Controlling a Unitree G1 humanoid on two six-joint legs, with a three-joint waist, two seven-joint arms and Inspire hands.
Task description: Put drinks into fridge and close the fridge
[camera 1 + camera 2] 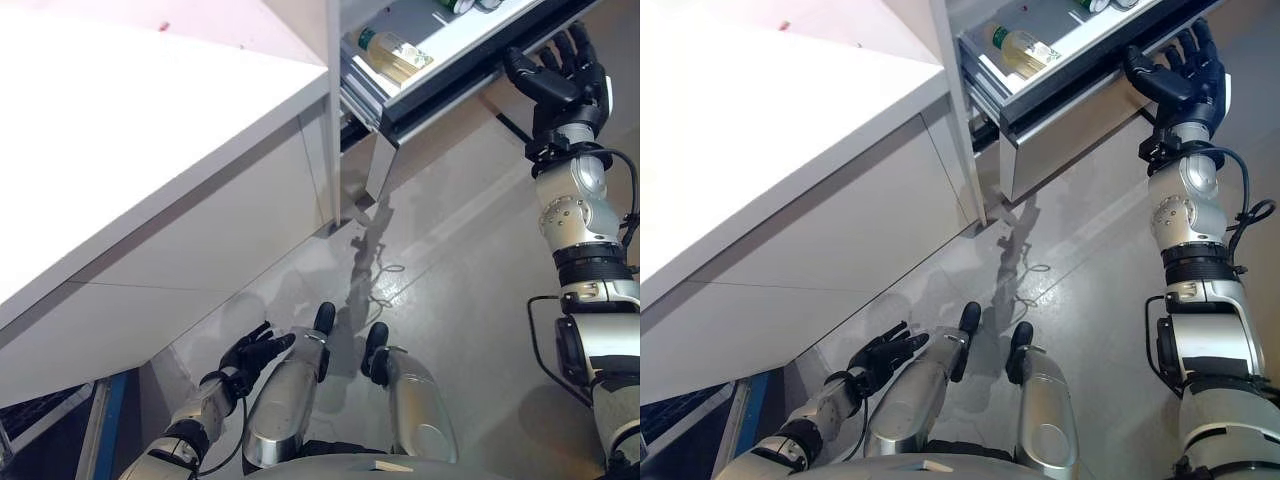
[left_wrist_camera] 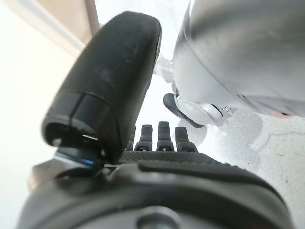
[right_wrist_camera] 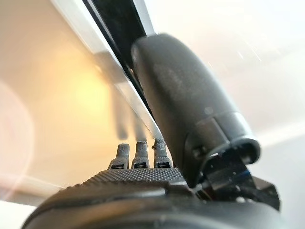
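Observation:
The fridge drawer (image 1: pixel 1070 130) stands pulled out at the top of the eye views. A bottle of pale yellow drink with a green cap (image 1: pixel 395 55) lies inside it. My right hand (image 1: pixel 1180 75) is raised to the drawer's front panel, fingers straight and spread, resting against the panel near its upper edge. In the right wrist view its fingers (image 3: pixel 143 157) point toward the panel (image 3: pixel 57 105). My left hand (image 1: pixel 250 355) hangs low by my side with relaxed straight fingers and holds nothing; it also shows in the left wrist view (image 2: pixel 162 138).
A white counter and cabinet (image 1: pixel 130 130) fills the left side, next to the fridge. Grey floor (image 1: pixel 450 250) lies open below the drawer. A blue edge (image 1: pixel 105 430) shows at the lower left. More drinks (image 1: pixel 447 5) sit deeper in the drawer.

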